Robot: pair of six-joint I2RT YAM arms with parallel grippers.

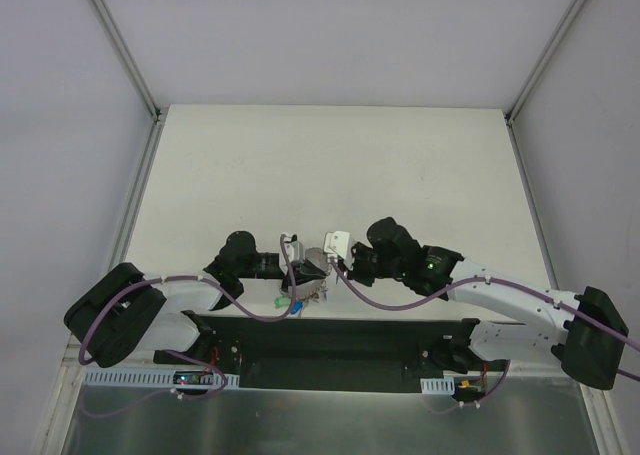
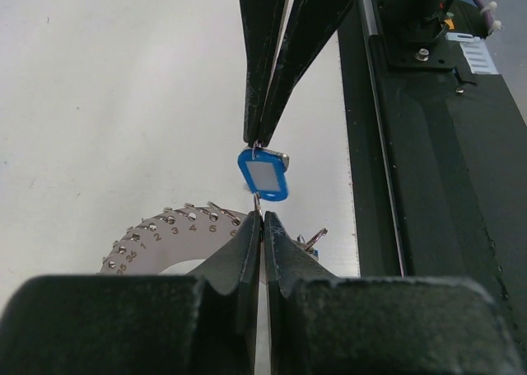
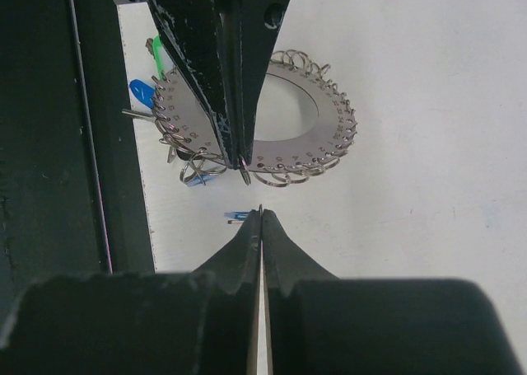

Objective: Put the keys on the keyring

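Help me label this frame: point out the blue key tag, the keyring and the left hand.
blue key tag [image 2: 265, 175], left wrist view, white label window.
keyring [image 3: 329, 144], right wrist view, flat numbered band.
left hand [image 2: 262, 220], left wrist view, between its fingertips.

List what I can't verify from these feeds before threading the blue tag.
Top view: where left hand and right hand meet is too small, covered by the wrists.
Left wrist view: the keyring is mostly hidden behind that hand's own fingers.
Right wrist view: the blue tag is edge-on; whether its loop catches a coil is unclear.
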